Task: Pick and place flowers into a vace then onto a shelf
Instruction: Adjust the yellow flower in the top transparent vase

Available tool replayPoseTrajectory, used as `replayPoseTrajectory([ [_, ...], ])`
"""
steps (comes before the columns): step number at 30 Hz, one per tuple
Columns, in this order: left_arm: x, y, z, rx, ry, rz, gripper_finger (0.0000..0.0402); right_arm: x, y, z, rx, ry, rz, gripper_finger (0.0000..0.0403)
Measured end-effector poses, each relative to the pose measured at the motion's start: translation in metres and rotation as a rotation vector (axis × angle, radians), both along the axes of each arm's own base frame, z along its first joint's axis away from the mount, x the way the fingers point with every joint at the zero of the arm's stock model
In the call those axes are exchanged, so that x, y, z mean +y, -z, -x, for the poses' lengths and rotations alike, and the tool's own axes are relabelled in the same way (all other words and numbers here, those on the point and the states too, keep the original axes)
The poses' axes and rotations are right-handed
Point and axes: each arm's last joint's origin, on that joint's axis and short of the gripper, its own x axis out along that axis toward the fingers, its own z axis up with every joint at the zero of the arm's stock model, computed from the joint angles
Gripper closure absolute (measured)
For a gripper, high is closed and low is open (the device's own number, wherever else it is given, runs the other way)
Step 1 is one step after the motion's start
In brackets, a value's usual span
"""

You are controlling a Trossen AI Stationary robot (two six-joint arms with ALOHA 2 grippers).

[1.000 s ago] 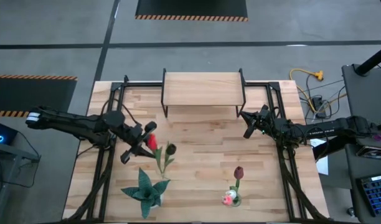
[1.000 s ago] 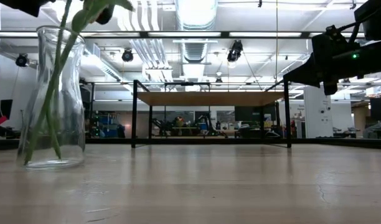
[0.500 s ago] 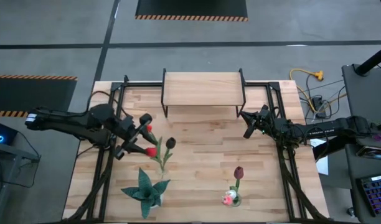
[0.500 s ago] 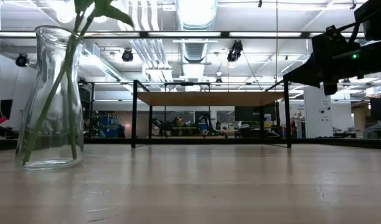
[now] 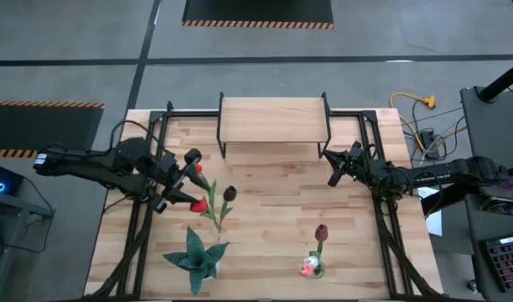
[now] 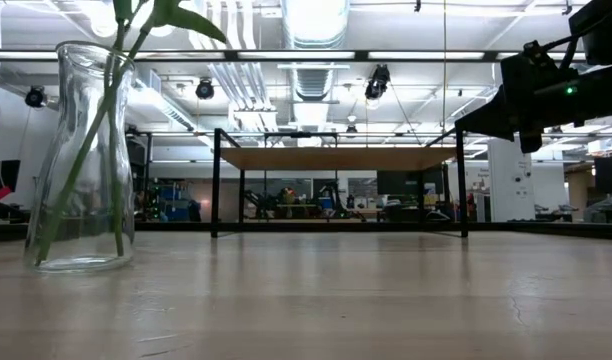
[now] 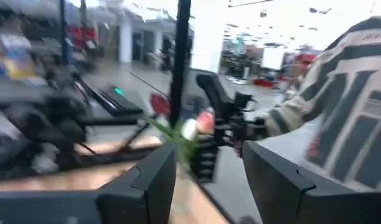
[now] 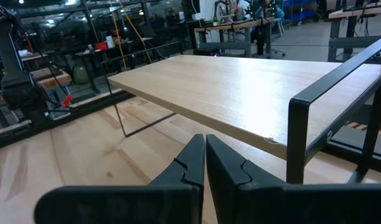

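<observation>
Fingers of the left gripper [image 5: 188, 179] partly open, nothing between them, level with the red and dark flowers [image 5: 213, 201] that stand in the glass vase [image 6: 81, 160]; judged a release, the stems now left to lean on the vase's narrow neck; fingers [image 8: 190, 163] of the right gripper [image 5: 334, 167] pressed together, empty, parked just in front of the shelf's [image 5: 273, 119] right legs, apparently waiting.

Second vase [image 5: 311, 267] near the table's front edge, holding a maroon and a pink-white bloom; spiky teal plant [image 5: 195, 255] at front left, apart from both.

Shelf: pale board on thin black legs, at the back of the table, bare; judged the last stop, not yet used.

Surface: light wooden planks [image 5: 273, 218], black frame rails along both sides.

Room: grey floor with hazard-striped mats; bright ceiling lights and ducts; a person in a striped sleeve [image 7: 340, 93] beyond the table.
</observation>
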Motion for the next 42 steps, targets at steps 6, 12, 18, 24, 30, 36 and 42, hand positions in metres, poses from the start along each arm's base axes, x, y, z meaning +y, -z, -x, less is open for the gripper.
replayPoseTrajectory([
  [6, 0.004, -0.020, 0.010, -0.115, -0.111, -0.058, 0.0259, 0.000, 0.000, 0.000, 0.000, 0.000, 0.000, 0.0394],
  [12, 0.004, -0.026, 0.014, -0.125, -0.111, -0.070, 0.0271, 0.000, 0.000, 0.000, 0.001, 0.000, 0.000, 0.0394],
  [18, 0.003, -0.008, 0.003, 0.055, -0.097, -0.052, 0.0272, 0.000, 0.000, 0.000, 0.003, 0.000, 0.003, 0.0394],
  [24, 0.000, 0.007, -0.012, 0.227, -0.038, 0.041, 0.0271, 0.000, 0.000, 0.000, 0.004, 0.000, 0.003, 0.0394],
  [30, -0.002, 0.015, -0.024, 0.359, -0.027, 0.176, 0.0232, 0.000, 0.000, 0.000, 0.004, 0.000, 0.003, 0.0394],
  [36, -0.002, 0.015, -0.025, 0.379, -0.028, 0.227, 0.0143, 0.000, 0.001, 0.000, 0.012, 0.001, 0.003, 0.0394],
  [42, -0.002, 0.005, -0.024, 0.380, -0.005, 0.365, 0.0077, 0.000, 0.002, 0.000, 0.027, 0.000, 0.002, 0.0394],
])
